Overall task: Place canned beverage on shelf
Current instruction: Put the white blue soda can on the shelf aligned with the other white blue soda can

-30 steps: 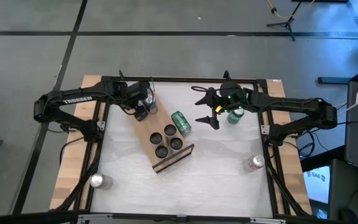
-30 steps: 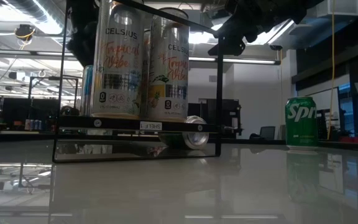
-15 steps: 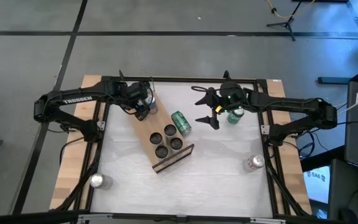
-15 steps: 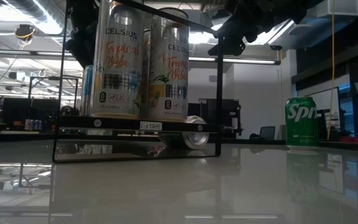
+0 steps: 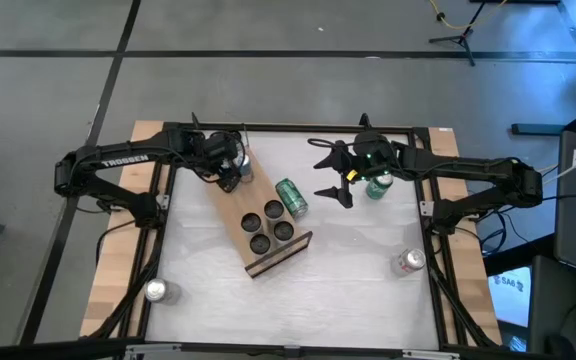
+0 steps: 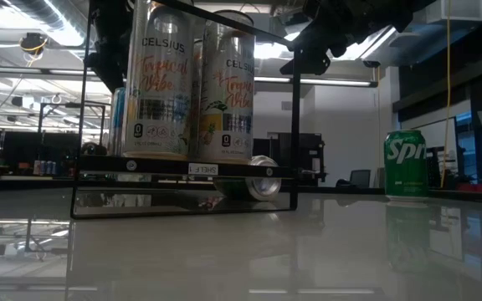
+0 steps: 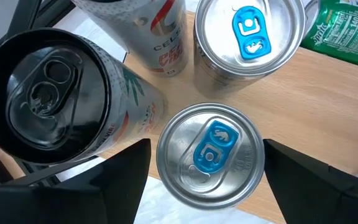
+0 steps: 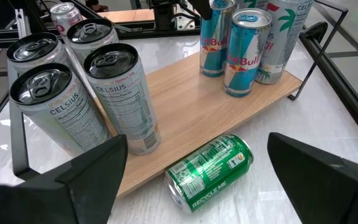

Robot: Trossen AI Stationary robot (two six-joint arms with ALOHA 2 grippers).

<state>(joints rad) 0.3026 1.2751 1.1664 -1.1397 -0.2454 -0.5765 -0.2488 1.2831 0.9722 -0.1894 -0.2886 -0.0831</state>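
The light-wood shelf lies slanted on the table. Four Celsius cans stand at its near end, and Red Bull cans and others stand at its far end. My left gripper points down over the far end, shut on a blue-tabbed Red Bull can. My right gripper hovers open to the right of the shelf, above a green can that lies on its side on the table beside the shelf's long edge. My left gripper has the blue-tabbed can between its two fingers, which lie against opposite sides of the can just below its rim. The fingers come from above, pointing steeply down. The can stands upright among the other cans on the shelf's far end.
A green Sprite can stands upright on the table under my right arm. Two silver cans stand near the table's front corners, one on the left and one on the right. A black-topped can stands close beside the held can.
My left gripper has rolled a little about its own axis in place over the shelf's far end. Its finger gap is unchanged.
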